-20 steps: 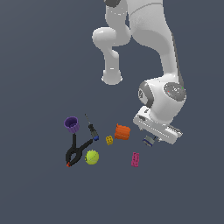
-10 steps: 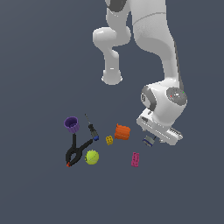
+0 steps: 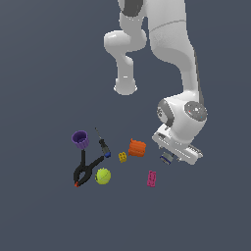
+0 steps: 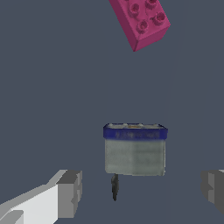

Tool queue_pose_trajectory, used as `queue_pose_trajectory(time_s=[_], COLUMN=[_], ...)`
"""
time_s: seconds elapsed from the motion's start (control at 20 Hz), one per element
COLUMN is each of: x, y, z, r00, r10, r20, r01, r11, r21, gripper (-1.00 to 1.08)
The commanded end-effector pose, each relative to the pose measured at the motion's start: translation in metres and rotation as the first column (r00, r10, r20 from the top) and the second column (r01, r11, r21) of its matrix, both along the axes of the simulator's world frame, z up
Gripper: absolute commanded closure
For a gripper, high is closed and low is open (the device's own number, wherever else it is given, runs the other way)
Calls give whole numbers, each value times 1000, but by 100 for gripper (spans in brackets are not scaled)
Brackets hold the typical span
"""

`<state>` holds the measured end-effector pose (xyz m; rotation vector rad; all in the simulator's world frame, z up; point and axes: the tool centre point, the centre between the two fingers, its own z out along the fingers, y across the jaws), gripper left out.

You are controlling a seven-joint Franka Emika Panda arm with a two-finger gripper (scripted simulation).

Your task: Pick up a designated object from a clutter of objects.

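Hand (image 4: 142,188) lower now; grey-blue piece (image 4: 135,149) between its spread fingers (image 4: 69,193)

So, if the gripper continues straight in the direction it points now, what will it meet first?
Most likely the grey-silver piece with the blue band: in the wrist view it lies between the open fingers of the gripper. The pink brick lies further off. Depth is unclear.

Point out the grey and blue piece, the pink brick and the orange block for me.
grey-blue piece (image 4: 135,151): wrist view, on its grey side face.
pink brick (image 3: 152,178): exterior view, on its studded top.
orange ribbed block (image 3: 137,147): exterior view, on its ribbed top.
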<state>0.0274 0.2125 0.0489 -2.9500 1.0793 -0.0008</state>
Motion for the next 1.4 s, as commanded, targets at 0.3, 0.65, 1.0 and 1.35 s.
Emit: queue_pose_trajectory(time_s=[0.3, 0.65, 1.0, 1.35], x=[-1, 0, 0, -3], y=[0, 0, 1, -9], z=[-34, -36, -36, -27], r00=[1000, 1000, 1000, 1000], r10=[-2, -3, -2, -2], r20=[-1, -1, 0, 0], r01=[2, 3, 2, 2], r11=[1000, 1000, 1000, 1000], r21=[0, 0, 0, 0], gripper=[-92, 108, 108, 108])
